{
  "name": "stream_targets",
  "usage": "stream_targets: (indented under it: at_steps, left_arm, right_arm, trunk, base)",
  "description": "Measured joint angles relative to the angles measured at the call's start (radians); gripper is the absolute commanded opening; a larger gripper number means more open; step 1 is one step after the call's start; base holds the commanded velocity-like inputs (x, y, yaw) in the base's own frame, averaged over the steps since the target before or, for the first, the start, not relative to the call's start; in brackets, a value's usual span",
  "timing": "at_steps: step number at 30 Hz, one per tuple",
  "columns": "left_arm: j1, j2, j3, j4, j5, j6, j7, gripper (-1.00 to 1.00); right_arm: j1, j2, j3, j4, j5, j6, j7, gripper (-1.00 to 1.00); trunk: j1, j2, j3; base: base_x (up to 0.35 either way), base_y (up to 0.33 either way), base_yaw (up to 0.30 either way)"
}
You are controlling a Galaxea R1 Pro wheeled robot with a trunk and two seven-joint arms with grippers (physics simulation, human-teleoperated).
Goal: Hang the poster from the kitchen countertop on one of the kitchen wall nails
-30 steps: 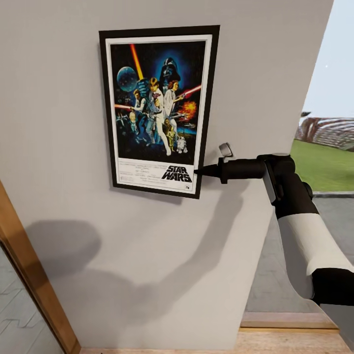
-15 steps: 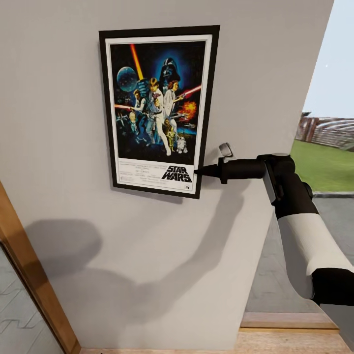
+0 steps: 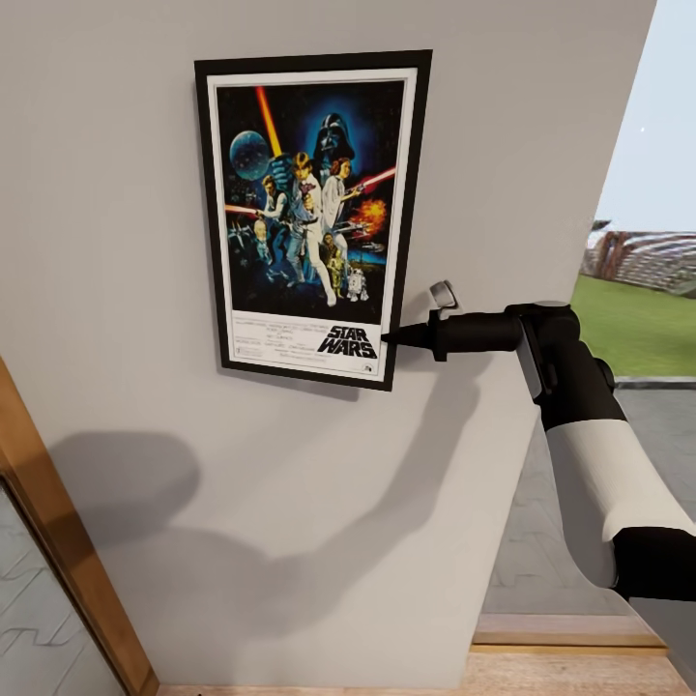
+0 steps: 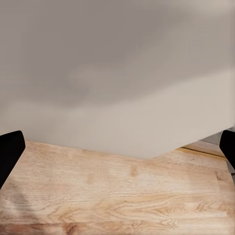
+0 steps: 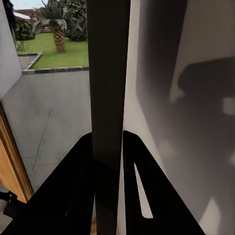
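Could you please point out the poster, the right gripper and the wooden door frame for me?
poster (image 3: pixel 309 208): head view, on the middle of its dark blue artwork.
right gripper (image 3: pixel 391 338): head view, at its fingertips on the poster's lower right edge.
wooden door frame (image 3: pixel 58 541): head view, on its slanted post.

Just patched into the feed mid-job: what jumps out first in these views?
The poster, bright against the grey wall, sits flat on it, high in the head view. The right gripper reaches in from the right, its fingers closed on the poster's lower right frame edge. Through an opening at the far right, a green lawn shows outdoors.
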Motion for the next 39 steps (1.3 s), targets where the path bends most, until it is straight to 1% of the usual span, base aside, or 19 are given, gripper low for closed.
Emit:
stream_targets:
  at_steps: [13,20,39]
  left_arm:
    - [0.0,0.0,0.0,0.0,0.0,0.0,0.0,1.0]
    - [0.0,0.0,0.0,0.0,0.0,0.0,0.0,1.0]
    - [0.0,0.0,0.0,0.0,0.0,0.0,0.0,1.0]
  right_arm:
    - [0.0,0.0,0.001,0.005,-0.006,0.004,-0.003,-1.0]
    - [0.0,0.0,-0.003,0.029,-0.004,0.002,0.028,-1.0]
    - [0.0,0.003,-0.005,0.037,0.005,0.002,0.04,-1.0]
  trunk:
    - [0.0,0.0,0.0]
    - [0.0,-0.001,0.0]
    - [0.0,-0.001,0.0]
  base:
    - [0.0,0.0,0.0]
    - [0.0,0.0,0.0]
    - [0.0,0.0,0.0]
